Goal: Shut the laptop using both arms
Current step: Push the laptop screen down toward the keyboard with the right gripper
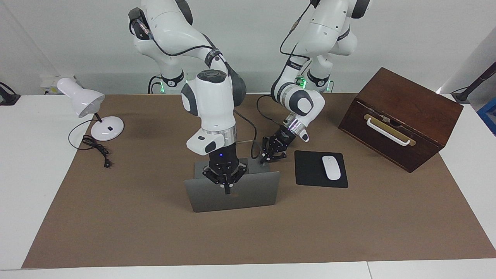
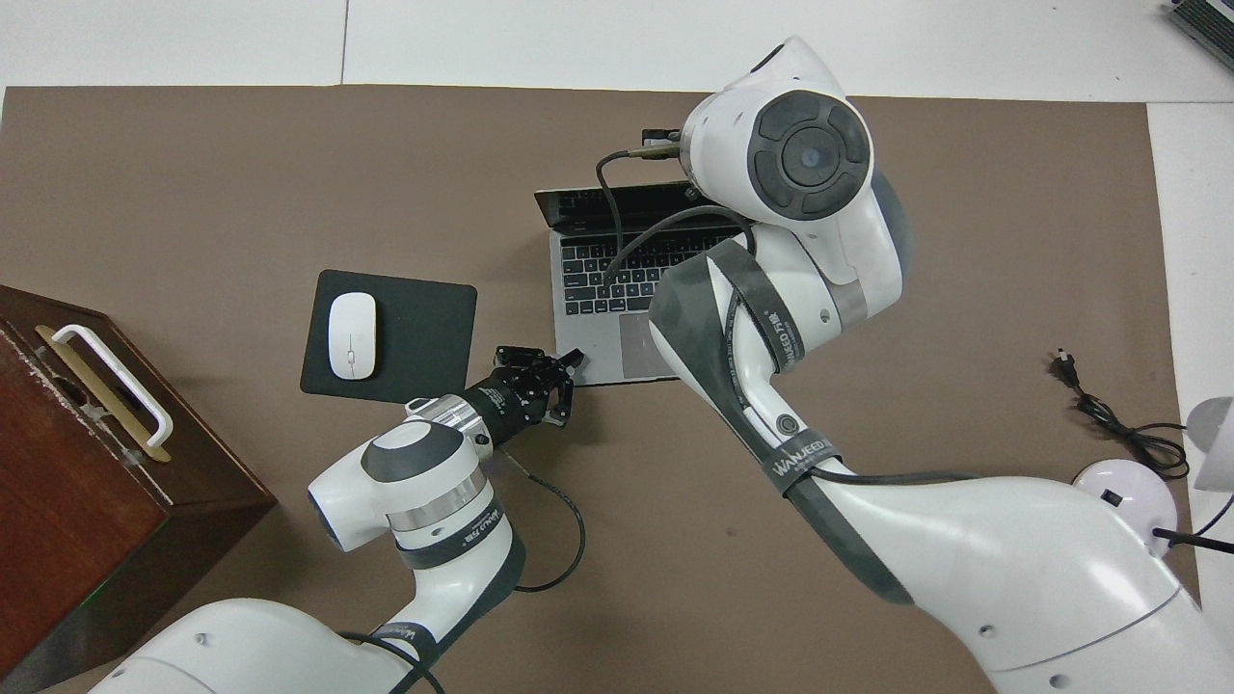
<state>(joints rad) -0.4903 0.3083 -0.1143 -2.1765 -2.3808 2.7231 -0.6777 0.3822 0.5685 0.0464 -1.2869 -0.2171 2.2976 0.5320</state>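
**K:** Two arms on it. Laptop [image 1: 232, 193] sits open mid-mat, lid near upright. Right gripper [image 1: 227, 188] clenched, empty, fingertips at the lid's top edge, hinge far below them. Left gripper [image 1: 272, 155] also clenched, empty, low by the base's corner nearest it; contact unclear.

**M:** Handling?

**K:** Stiff metal shell, smooth, likely slippery; screen probably fragile. Best push near the lid's top edge, not pinch. Light base may skid, so pin that corner.

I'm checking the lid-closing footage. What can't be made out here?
- Overhead view: right claw and part of the laptop keyboard, hidden under the right arm's wrist.
- Facing view: screen and keyboard, hidden by the raised lid.
- Facing view: whether the right claw touches the lid.
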